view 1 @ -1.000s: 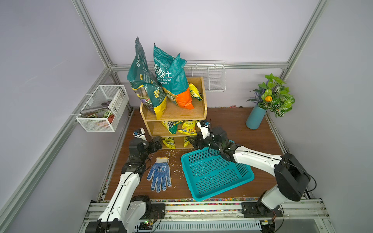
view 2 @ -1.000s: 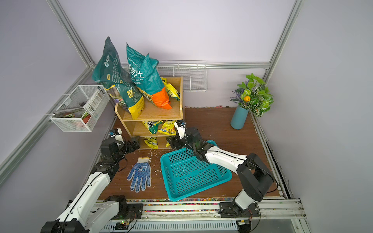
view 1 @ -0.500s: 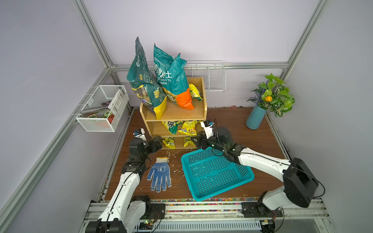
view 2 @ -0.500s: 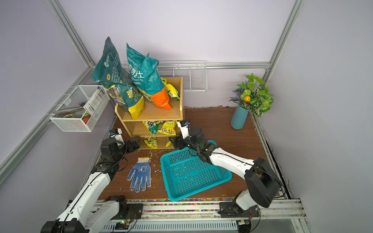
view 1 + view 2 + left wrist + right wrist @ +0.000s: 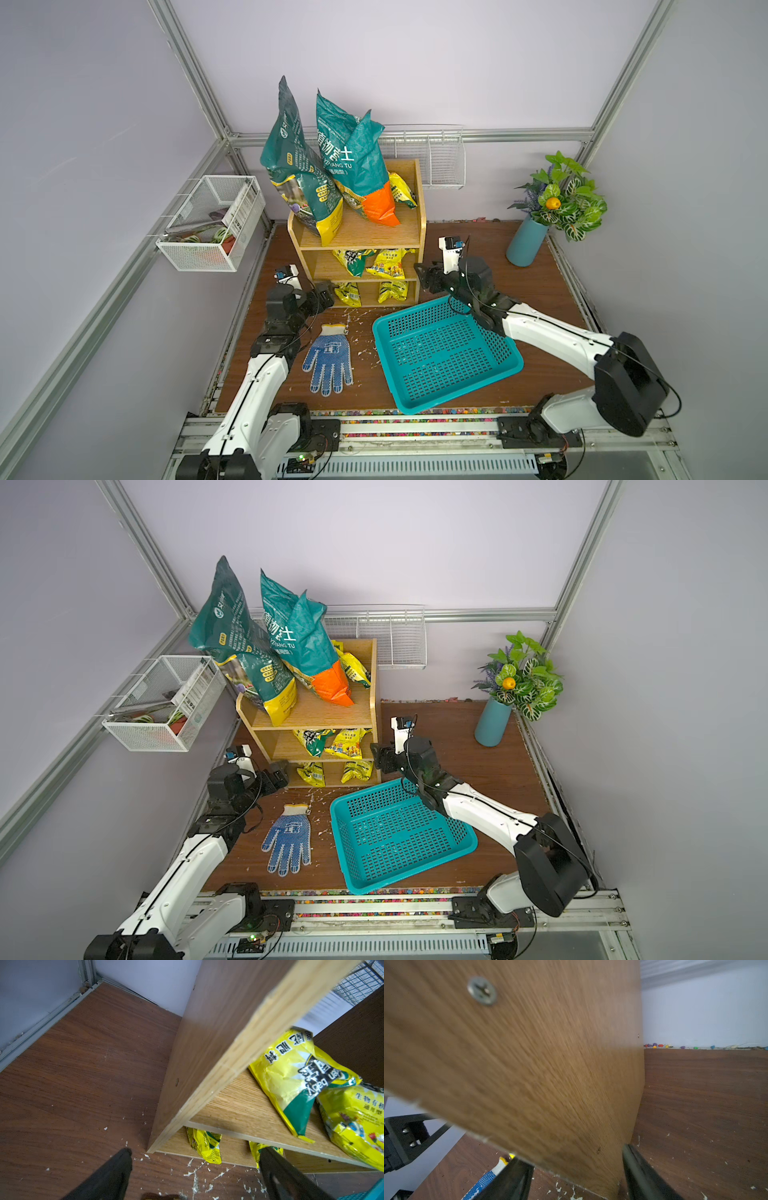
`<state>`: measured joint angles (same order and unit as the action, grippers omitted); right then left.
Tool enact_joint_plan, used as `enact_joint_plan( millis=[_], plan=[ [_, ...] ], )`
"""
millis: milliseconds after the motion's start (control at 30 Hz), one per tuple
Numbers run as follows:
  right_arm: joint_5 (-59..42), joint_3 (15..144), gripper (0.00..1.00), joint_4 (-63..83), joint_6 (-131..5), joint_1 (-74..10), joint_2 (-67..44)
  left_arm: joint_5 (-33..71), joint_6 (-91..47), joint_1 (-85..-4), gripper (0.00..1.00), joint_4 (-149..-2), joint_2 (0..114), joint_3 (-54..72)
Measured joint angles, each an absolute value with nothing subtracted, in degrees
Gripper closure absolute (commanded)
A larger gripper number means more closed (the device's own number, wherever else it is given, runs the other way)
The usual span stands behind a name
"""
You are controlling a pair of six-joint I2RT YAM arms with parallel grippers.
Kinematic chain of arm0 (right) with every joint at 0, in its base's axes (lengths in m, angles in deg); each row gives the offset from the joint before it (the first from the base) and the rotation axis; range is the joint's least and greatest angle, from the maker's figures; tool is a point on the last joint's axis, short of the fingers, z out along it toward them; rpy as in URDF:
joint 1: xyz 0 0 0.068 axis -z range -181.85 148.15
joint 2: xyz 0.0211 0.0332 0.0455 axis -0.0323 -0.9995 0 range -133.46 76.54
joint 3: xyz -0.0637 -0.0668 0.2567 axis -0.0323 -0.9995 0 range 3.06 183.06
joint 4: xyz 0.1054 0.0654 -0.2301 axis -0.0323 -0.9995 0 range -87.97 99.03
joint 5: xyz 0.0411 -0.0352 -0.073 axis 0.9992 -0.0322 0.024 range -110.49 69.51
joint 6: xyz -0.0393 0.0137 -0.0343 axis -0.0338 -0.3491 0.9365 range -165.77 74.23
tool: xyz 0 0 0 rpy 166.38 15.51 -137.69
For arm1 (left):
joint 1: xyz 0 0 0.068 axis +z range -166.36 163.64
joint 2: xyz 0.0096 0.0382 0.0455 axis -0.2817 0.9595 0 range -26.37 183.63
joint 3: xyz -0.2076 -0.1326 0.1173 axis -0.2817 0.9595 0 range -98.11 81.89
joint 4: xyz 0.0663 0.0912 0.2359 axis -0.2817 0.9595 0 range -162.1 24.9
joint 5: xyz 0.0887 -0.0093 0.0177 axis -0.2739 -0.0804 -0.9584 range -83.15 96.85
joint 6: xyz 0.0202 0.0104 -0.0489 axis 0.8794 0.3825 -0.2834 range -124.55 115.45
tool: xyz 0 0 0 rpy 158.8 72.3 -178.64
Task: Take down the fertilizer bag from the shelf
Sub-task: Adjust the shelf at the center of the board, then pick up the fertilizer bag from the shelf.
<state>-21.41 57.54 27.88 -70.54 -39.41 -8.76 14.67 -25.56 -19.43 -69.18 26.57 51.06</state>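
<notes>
- The right arm is the mover here: over the last second its elbow swings outward and the right claw (image 5: 420, 277) slides off the front of the shelf (image 5: 365, 235) to the shelf's right side panel, about halfway up.
- The right wrist view now is largely filled by that wooden panel, with a dark finger on either side of its lower corner.
- The jaws have drawn in a little but are plainly apart. The blur makes it impossible to tell whether they are pressing the wood or merely straddling it.
- On the other side nothing stirs. The left claw (image 5: 328, 294) sits spread wide and empty at the shelf's lower left front corner, well above the worktop (image 5: 519, 291).
- And the prize? The yellow fertilizer bag (image 5: 388, 264) lies exactly where it was, on the middle tier against a second yellow pack, with two more packs below. No claw touches any of them.
- Verdict for the task: the pick has not begun. The right claw looks lined up on timber rather than on a bag, perhaps to brace the shelf.
- To take a bag it probably needs to turn into the open front, with the teal basket (image 5: 399, 399) waiting just in front.
</notes>
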Motion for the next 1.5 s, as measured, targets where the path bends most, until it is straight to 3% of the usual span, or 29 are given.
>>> enact_joint_plan(
  millis=[67,133,233,333,400,733,767,900,1000,1233,1500],
  plan=[
    [-20.2,59.5,0.44,28.6,-70.5,-39.5,-11.5,14.7,-25.6,-19.4,0.00,-69.2,26.6,51.1],
    [-19.4,61.0,0.61,29.3,-69.5,-39.7,-13.7,14.7,-25.6,-19.4,0.00,-69.2,26.6,51.1],
    [-26.9,60.9,0.77,28.4,-65.1,-41.5,-13.2,14.7,-25.6,-19.4,0.00,-69.2,26.6,51.1],
    [-32.7,60.1,0.86,28.3,-68.0,-41.9,-12.2,14.7,-25.6,-19.4,0.00,-69.2,26.6,51.1],
    [-31.3,59.7,0.87,28.2,-68.2,-40.8,-11.9,15.2,-25.5,-19.4,0.00,-69.2,26.6,51.1],
    [-21.6,60.2,0.82,26.3,-64.8,-36.9,-11.8,16.9,-26.0,-19.8,0.00,-69.1,27.3,51.1],
    [-21.0,60.4,0.79,26.2,-64.6,-36.8,-11.8,17.0,-26.1,-19.8,0.00,-69.1,27.3,51.1],
    [-17.7,61.1,0.44,25.3,-65.2,-35.6,-12.0,17.2,-26.6,-20.1,0.00,-66.8,26.7,51.0],
    [-14.4,62.5,0.36,26.2,-67.2,-34.3,-13.9,17.1,-27.2,-20.7,0.00,-63.5,24.4,51.0],
    [-18.1,61.8,0.28,17.5,-67.7,-34.7,-8.3,14.2,-28.5,-27.1,0.00,-56.0,19.3,49.7],
    [-23.0,60.8,0.27,0.9,-68.5,-34.3,7.9,-1.6,-36.0,-38.6,0.00,-47.9,20.2,45.7]
  ],
)
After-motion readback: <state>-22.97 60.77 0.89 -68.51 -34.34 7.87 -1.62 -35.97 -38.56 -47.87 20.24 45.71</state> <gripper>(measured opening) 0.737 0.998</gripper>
